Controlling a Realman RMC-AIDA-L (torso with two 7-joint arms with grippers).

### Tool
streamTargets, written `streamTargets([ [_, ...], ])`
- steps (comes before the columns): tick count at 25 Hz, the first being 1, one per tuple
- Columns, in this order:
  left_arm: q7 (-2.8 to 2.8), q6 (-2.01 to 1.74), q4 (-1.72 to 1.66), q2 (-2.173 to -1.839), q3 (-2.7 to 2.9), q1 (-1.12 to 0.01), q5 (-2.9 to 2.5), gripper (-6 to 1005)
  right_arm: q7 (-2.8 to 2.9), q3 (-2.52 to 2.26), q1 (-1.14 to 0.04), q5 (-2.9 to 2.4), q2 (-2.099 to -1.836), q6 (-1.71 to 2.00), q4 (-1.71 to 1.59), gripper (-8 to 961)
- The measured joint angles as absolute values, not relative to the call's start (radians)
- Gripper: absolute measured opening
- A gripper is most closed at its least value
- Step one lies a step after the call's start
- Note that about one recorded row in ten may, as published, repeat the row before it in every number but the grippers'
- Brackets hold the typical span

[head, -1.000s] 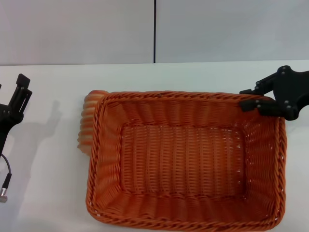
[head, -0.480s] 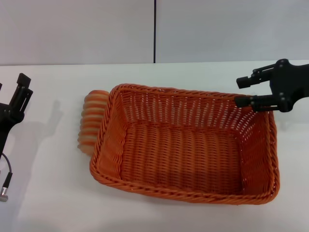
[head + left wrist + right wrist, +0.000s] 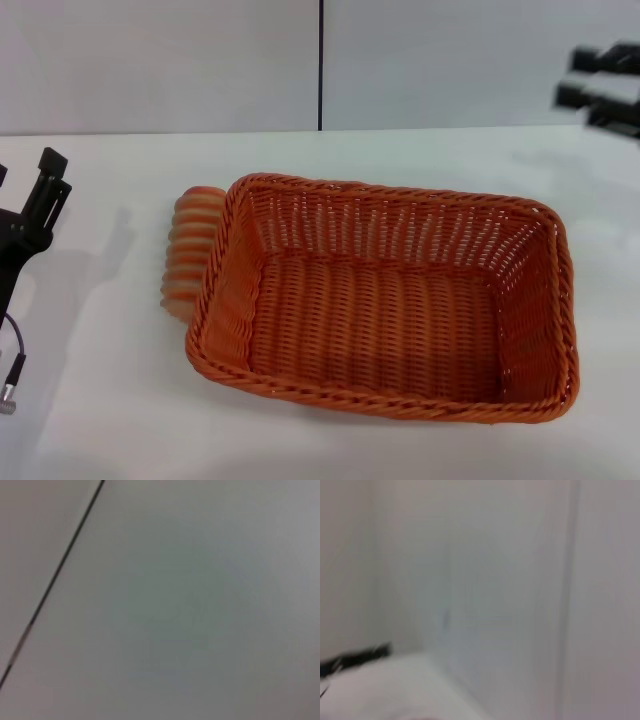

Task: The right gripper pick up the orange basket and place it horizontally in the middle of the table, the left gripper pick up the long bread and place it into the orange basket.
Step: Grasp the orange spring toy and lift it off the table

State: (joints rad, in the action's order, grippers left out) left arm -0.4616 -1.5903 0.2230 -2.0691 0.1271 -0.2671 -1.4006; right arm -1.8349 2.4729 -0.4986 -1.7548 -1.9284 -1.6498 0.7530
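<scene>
White tabletop (image 3: 100, 420), broad and plain, runs back to a pale wall with one dark vertical seam, and sitting flat on it is the large rectangular orange woven basket (image 3: 385, 300), open side up, long side running across the view. Tucked against the basket's left end, touching its braided rim, lies the oblong ridged loaf striped orange-brown and cream (image 3: 188, 250), resting on the table outside the basket. Left of the basket and well apart from it, the black two-fingered left gripper (image 3: 45, 185) hangs by the table's edge, fingers pointing up with a narrow gap, holding nothing. Far beyond the basket's right rear corner, raised clear of it, the black angular right gripper (image 3: 600, 85) shows blurred, its two fingers apart and empty
</scene>
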Motion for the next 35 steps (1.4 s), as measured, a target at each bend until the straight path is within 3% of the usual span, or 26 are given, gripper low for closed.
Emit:
streamTargets([
  [6,-0.451,-1.602,0.196,-2.068,0.144,-0.290,-1.401,857,-1.941,2.629,-0.369,-1.571,-1.986,-1.646,0.709,478],
  [9,-0.453,-1.610,0.184,-2.066,0.153,-0.304,-1.401,857,-1.974,2.682,-0.325,-1.558,-2.000,-1.649,0.660,477],
  [21,-0.821,-1.466,-0.243,-2.060,0.464,-0.373,-1.401,854,-2.038,2.796,-0.197,-1.553,-2.002,-1.675,0.514,477],
  [35,-1.083,-1.203,-0.520,-2.057,0.710,-0.370,-1.511,851,-2.038,2.836,-0.177,-1.552,-2.008,-1.686,0.496,478],
])
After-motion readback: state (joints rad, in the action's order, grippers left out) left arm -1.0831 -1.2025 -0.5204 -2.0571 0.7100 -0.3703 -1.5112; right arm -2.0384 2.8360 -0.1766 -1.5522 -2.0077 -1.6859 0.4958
